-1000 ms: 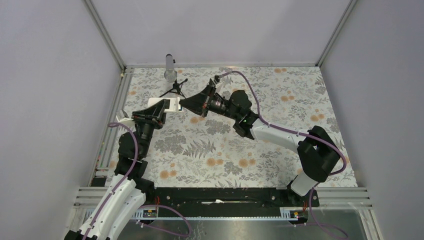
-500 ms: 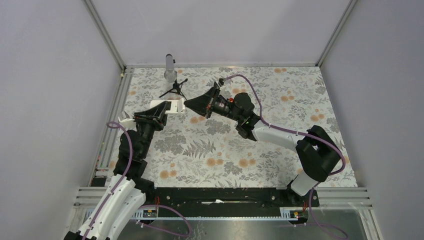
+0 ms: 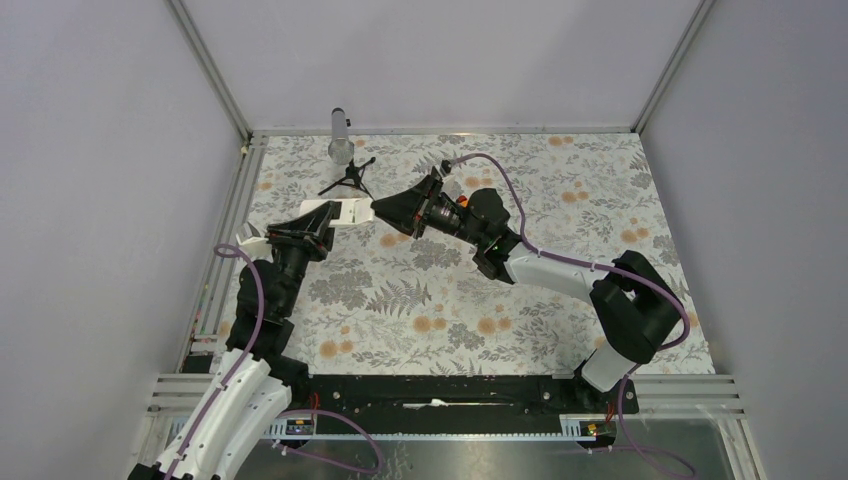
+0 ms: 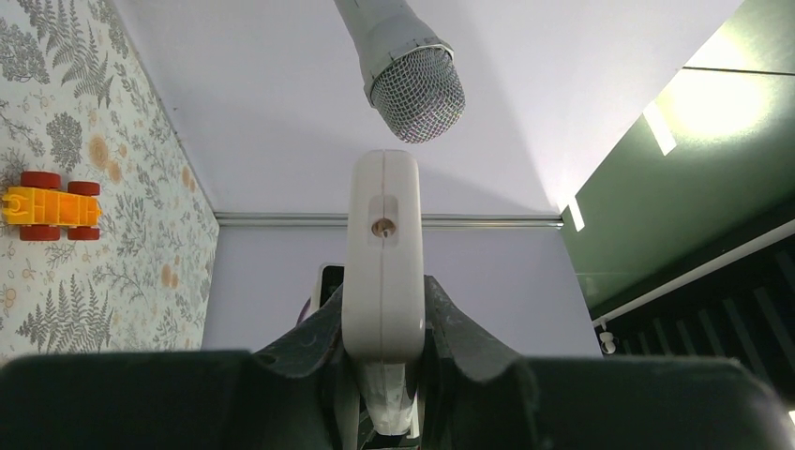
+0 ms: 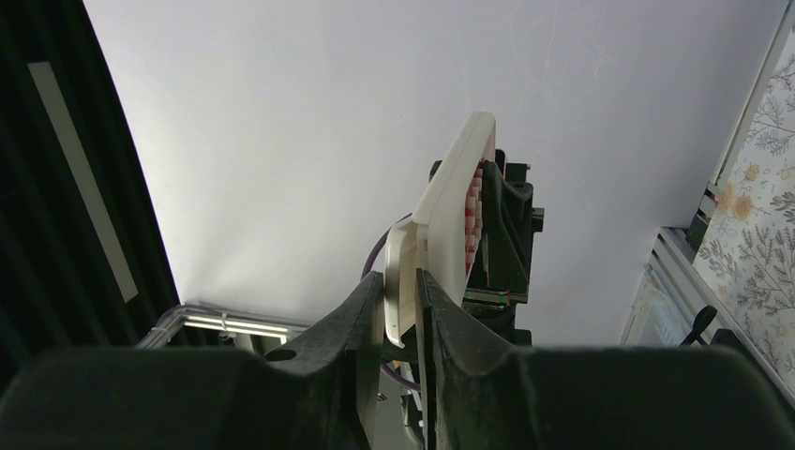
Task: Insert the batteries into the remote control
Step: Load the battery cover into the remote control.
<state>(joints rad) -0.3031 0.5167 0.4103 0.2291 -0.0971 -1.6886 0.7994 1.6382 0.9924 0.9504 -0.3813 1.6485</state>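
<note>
The white remote control (image 3: 335,212) is held above the mat at the back left. My left gripper (image 3: 318,222) is shut on its near end. In the left wrist view the remote (image 4: 382,225) stands edge-on between the fingers of the left gripper (image 4: 382,291). My right gripper (image 3: 378,209) meets the remote's other end. In the right wrist view the right gripper (image 5: 399,281) is opening around a thin flat white cover piece (image 5: 401,253), which lies against the remote's plain back. The remote (image 5: 450,202) shows its red button side on the right. No battery is in view.
A microphone (image 3: 341,140) on a small black tripod (image 3: 348,180) stands at the back, just behind the remote, and also shows in the left wrist view (image 4: 412,84). An orange toy car (image 4: 49,206) lies on the floral mat. Metal rails border the mat.
My right gripper has drawn back a little to the right. The left arm has barely moved, and the remote still lies between the two grippers.
</note>
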